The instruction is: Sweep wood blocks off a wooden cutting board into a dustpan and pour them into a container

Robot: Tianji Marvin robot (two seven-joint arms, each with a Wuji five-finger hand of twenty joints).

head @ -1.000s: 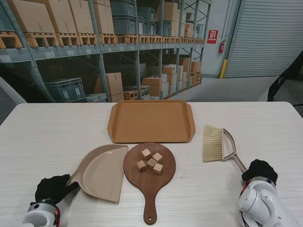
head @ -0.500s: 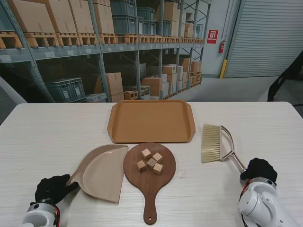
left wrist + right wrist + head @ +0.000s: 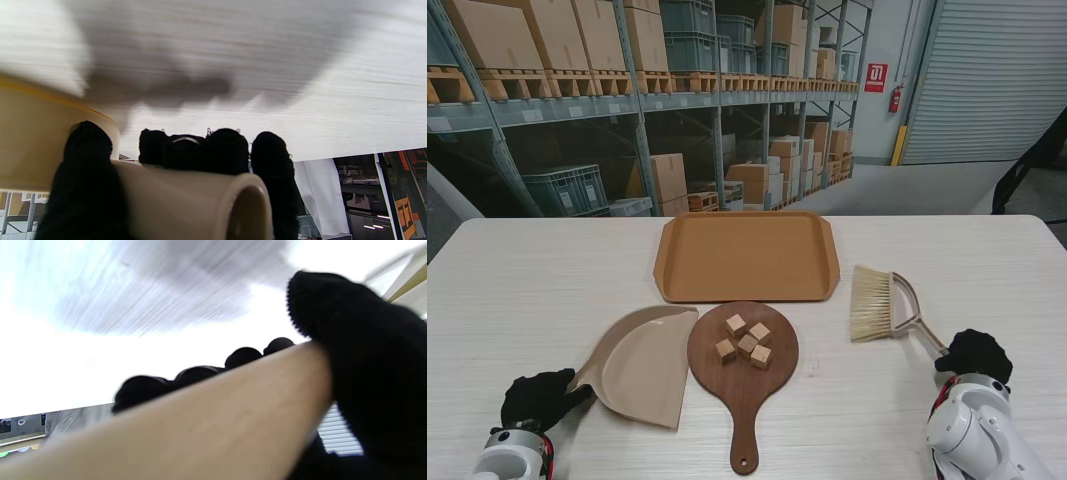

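Several small wood blocks (image 3: 746, 339) lie on the round dark wooden cutting board (image 3: 743, 385) at the table's middle, handle toward me. Touching the board's left side is a beige dustpan (image 3: 641, 363). My left hand (image 3: 535, 398), black-gloved, is shut on the dustpan handle (image 3: 186, 200). At the right, my right hand (image 3: 974, 354) is shut on the brush handle (image 3: 186, 433). The brush (image 3: 874, 303) has pale bristles pointing left and lies right of the board. An orange-brown tray (image 3: 746, 256) sits beyond the board.
The pale table (image 3: 547, 280) ends at a far edge with warehouse shelving behind it. My right forearm (image 3: 972, 440) is at the near right corner, and my left forearm (image 3: 512, 460) at the near left.
The brush has swung slightly left and away from me in my right hand, its head turning toward the tray. The left hand and dustpan have not moved.
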